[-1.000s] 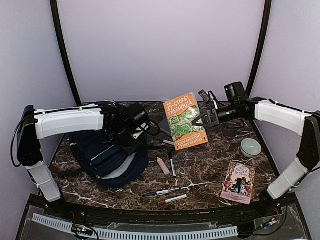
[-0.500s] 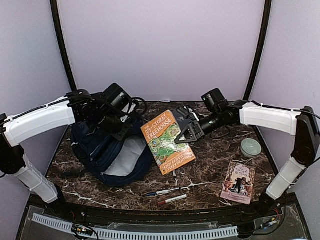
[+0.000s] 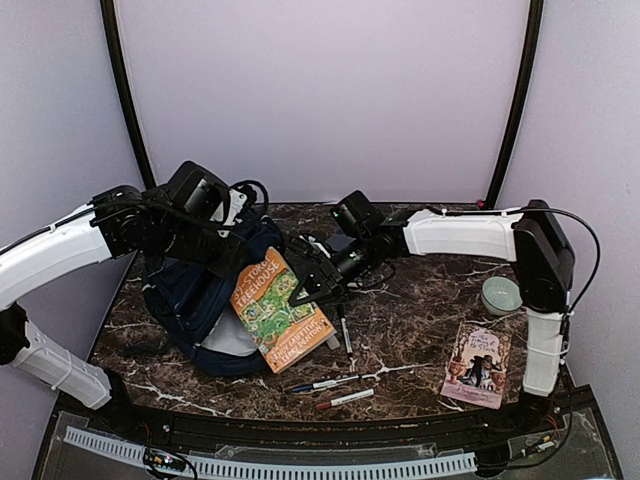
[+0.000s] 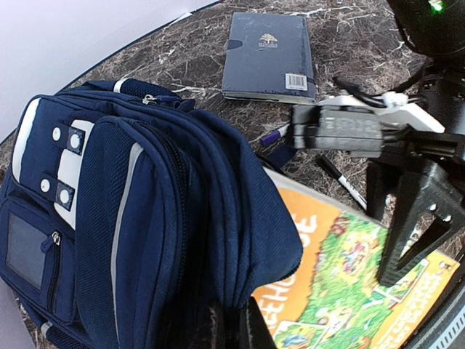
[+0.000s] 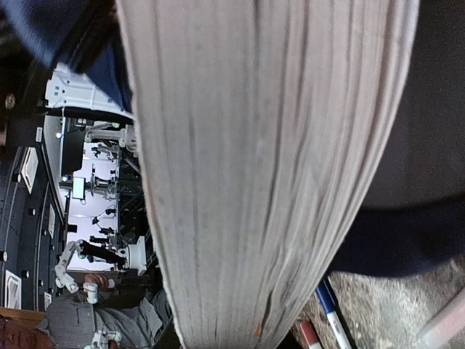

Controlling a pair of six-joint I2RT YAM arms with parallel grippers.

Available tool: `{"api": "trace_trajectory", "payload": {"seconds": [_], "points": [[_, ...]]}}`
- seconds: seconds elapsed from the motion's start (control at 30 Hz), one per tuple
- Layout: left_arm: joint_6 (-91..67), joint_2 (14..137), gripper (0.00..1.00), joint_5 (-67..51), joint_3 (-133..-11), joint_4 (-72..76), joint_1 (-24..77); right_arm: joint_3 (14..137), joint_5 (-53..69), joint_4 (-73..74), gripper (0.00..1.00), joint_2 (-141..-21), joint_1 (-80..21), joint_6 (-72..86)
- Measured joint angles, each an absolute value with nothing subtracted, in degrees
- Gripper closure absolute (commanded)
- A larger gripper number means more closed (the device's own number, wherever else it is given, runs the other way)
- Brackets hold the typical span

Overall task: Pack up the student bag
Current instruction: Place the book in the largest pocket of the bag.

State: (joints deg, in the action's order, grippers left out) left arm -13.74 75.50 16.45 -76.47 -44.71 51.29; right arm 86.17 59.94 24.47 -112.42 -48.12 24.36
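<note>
The student bag [image 3: 185, 300], a navy-blue backpack with grey patches, lies at the left of the table; it also shows in the left wrist view [image 4: 145, 196]. My left gripper [image 3: 230, 260] is shut on a fold of the bag's fabric at its opening, and the fingers [image 4: 254, 331] pinch the cloth. My right gripper [image 3: 302, 288] is shut on an orange paperback book [image 3: 278, 312] and holds it tilted, with its left edge at the bag's opening. The book's cover shows in the left wrist view [image 4: 349, 283]. Its page edges [image 5: 269, 167] fill the right wrist view.
A flat navy hardcover book [image 4: 267, 54] lies to the right of the bag. Several pens and markers [image 3: 328, 383] lie at the front middle. A pale green bowl [image 3: 501, 294] and a pink paperback [image 3: 477, 364] are at the right.
My right gripper has carried the orange book left and down, from the table's middle to the bag's opening. My left gripper has pulled the bag's fabric back to the left.
</note>
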Motion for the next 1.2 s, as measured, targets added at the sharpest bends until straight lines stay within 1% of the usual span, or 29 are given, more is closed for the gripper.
{"api": "trace_trajectory", "payload": {"seconds": [0.17,0.4,0.57,0.73,0.87,0.93,1.0,1.2], "points": [[-14.22,74.32,1.00,16.49,-73.78,-41.21,51.35,92.92,60.42,18.52,1.00,-119.61,-49.28,32.88],[-15.18,71.64,1.00,16.64,-70.24,-38.06,51.77,94.61,59.46,14.90,1.00,-125.19,-49.98,42.17],[-15.20,70.87,1.00,16.71,-70.08,-37.30,51.77,98.52,59.31,11.57,1.00,-129.56,-50.85,46.87],[-15.05,70.87,1.00,16.60,-70.08,-36.86,51.77,102.13,58.17,2.63,1.00,-133.25,-51.00,53.82],[-14.81,70.81,1.00,16.49,-70.08,-36.10,51.75,107.31,56.31,-3.07,1.00,-138.17,-50.98,57.87],[-14.72,70.81,1.00,16.45,-70.08,-35.94,51.75,108.84,55.09,-4.32,0.97,-140.00,-50.96,58.22],[-14.66,70.81,1.00,16.45,-70.08,-36.05,51.75,109.25,53.63,-4.19,0.87,-141.16,-50.96,58.11],[-14.74,70.61,1.00,16.49,-69.78,-36.47,51.77,107.46,51.31,-3.77,0.63,-141.45,-50.81,57.08]]}}
